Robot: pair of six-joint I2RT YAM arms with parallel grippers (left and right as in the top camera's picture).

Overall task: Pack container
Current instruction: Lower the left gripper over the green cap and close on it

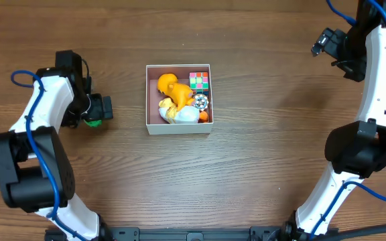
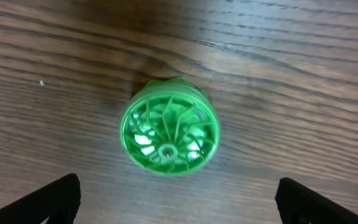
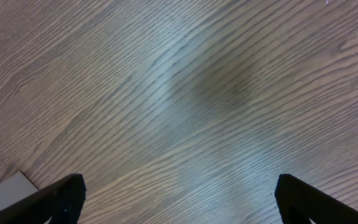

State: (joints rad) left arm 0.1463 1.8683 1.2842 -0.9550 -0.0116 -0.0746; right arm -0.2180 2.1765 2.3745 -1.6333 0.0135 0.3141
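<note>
The container is a square white-walled box at the table's middle. It holds an orange toy, a colour cube, a white toy and a small round patterned piece. A green round spoked toy lies on the wood left of the box, partly hidden under my left gripper in the overhead view. My left gripper hovers over it, open, with nothing between its fingers. My right gripper is open and empty over bare wood at the far right.
A corner of the white container wall shows at the lower left of the right wrist view. Bare wooden table surface surrounds the box on all sides.
</note>
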